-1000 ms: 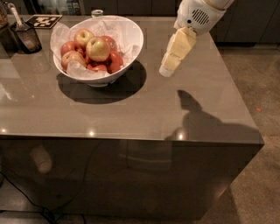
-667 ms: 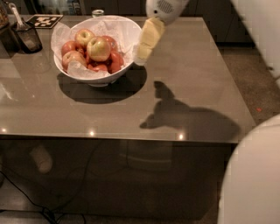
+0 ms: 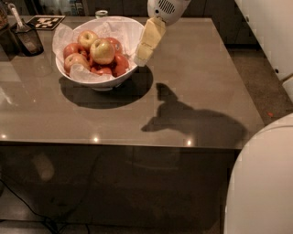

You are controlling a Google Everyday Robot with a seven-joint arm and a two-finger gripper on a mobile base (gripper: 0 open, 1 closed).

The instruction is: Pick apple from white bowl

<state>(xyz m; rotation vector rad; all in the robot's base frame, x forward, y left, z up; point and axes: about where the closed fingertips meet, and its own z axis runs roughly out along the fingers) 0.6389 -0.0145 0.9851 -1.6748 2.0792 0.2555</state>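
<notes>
The white bowl (image 3: pixel 116 77), lined with crinkled white paper, stands at the back left of the grey table. It holds several apples. The apple (image 3: pixel 102 50), the largest, pale yellow-green with a red blush, lies on top in the middle. A smaller yellowish apple (image 3: pixel 87 38) lies behind it, with red apples around. My gripper (image 3: pixel 142 57), with pale yellow fingers pointing down and left, hangs at the bowl's right rim, to the right of the apple. It holds nothing.
A dark container with a utensil (image 3: pixel 28 39) stands at the back left. A black-and-white marker tag (image 3: pixel 46 21) lies at the back left, next to the dark container. My white arm (image 3: pixel 263 183) fills the lower right. The table's (image 3: pixel 192 91) edge runs along the front.
My gripper has moved left across the table, from right of the bowl to its right rim. The bowl and apples have not moved.
</notes>
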